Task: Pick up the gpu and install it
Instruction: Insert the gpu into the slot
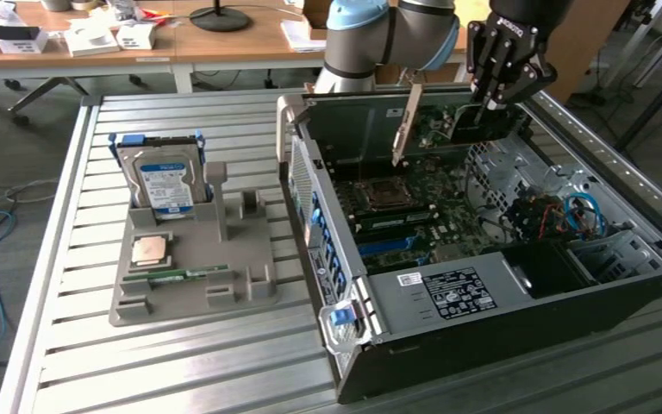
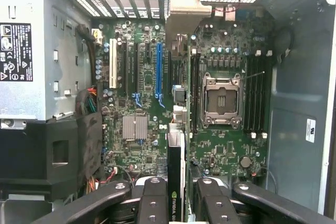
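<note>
Gpu (letters "NVIDIA") in tool

We see a black-and-green gpu, a silver hard drive labelled blue-white, and a grey ribbed surface.

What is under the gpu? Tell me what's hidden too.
Under the gpu, clamped in the gripper, lies the motherboard, with a blue slot close by. The strip directly beneath the card is covered.
</note>
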{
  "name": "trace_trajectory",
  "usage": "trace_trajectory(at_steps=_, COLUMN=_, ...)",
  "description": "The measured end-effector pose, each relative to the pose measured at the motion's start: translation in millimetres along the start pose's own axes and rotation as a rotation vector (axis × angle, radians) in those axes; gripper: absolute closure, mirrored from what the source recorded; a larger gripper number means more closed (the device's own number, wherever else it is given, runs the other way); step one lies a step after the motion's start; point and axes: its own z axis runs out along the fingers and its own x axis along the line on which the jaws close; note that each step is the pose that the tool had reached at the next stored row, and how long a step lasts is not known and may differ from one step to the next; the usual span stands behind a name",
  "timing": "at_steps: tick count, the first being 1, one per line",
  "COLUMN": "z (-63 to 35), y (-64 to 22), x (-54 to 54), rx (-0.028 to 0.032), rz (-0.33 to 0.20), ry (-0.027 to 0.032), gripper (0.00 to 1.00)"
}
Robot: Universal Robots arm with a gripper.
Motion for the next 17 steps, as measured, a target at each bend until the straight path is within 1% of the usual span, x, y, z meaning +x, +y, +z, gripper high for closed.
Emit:
trace_trajectory(at_steps=3, z=0.1, y=0.1, x=0.0, rx=0.0001, rz=0.0, ry=-0.0003, gripper=0.74)
trace_trajectory(at_steps=5, z=0.3, y=2.1, x=0.0, rx=0.0002, rz=0.007, ry=-0.0006, gripper=0.74)
trace_trajectory(at_steps=10, z=1.1, y=4.0, x=0.0, rx=0.0002, rz=0.05, ry=0.0002, gripper=0.74)
trace_trajectory(at_steps=13, z=1.4, y=4.0, x=0.0, rx=0.0003, rz=0.052, ry=0.0001, gripper=0.74)
trace_trajectory(at_steps=17, z=4.7, y=4.2, x=0.0, rx=0.0003, rz=0.058, ry=0.0001, gripper=0.74)
